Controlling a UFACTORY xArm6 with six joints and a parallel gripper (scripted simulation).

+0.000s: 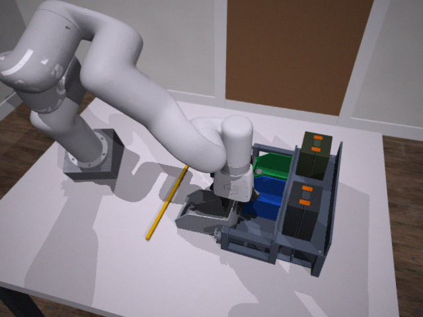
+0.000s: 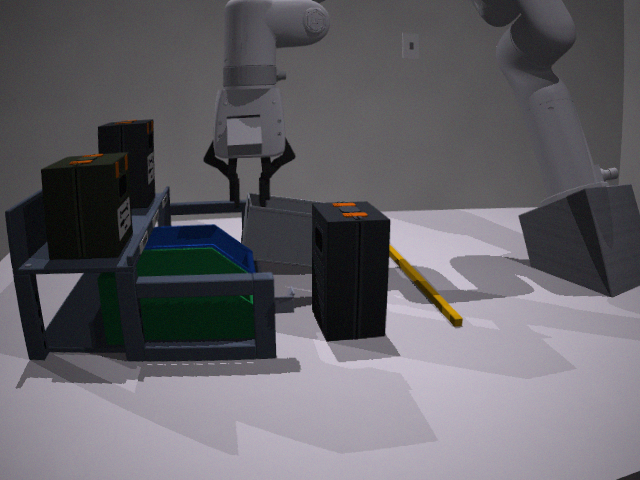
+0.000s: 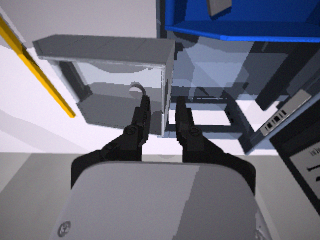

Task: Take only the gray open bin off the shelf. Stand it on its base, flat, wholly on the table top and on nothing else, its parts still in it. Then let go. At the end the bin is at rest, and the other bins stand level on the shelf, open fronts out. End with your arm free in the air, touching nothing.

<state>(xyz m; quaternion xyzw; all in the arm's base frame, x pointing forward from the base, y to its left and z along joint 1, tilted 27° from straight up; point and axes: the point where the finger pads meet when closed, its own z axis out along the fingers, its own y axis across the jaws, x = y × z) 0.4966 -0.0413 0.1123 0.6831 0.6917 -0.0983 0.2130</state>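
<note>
Tho gray bin (image 1: 204, 223) (image 2: 280, 239) (image 3: 105, 49) atilt, hand (image 1: 232, 209) (image 2: 249, 201) (image 3: 163, 105) part-open.

White table (image 1: 136, 269) (image 2: 491, 413) (image 3: 25, 135), yellow strip (image 1: 166, 202) (image 2: 423, 285) (image 3: 37, 70), shelf (image 1: 248, 249) (image 2: 199, 352) (image 3: 240, 125), black case (image 2: 351, 273)

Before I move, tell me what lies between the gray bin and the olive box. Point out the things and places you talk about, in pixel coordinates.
The top view shows the blue bin (image 1: 268, 205) (image 2: 180, 235) (image 3: 250, 12) and the upper shelf's front edge (image 1: 286, 197) (image 3: 286, 112) there; the gripper (image 1: 232, 208) (image 2: 250, 202) (image 3: 163, 105) hides part.

Glossy white rounded arm (image 1: 119, 82) (image 2: 547, 98), black-fingered hand (image 1: 232, 208) (image 2: 250, 198) (image 3: 163, 105), small screws
</note>
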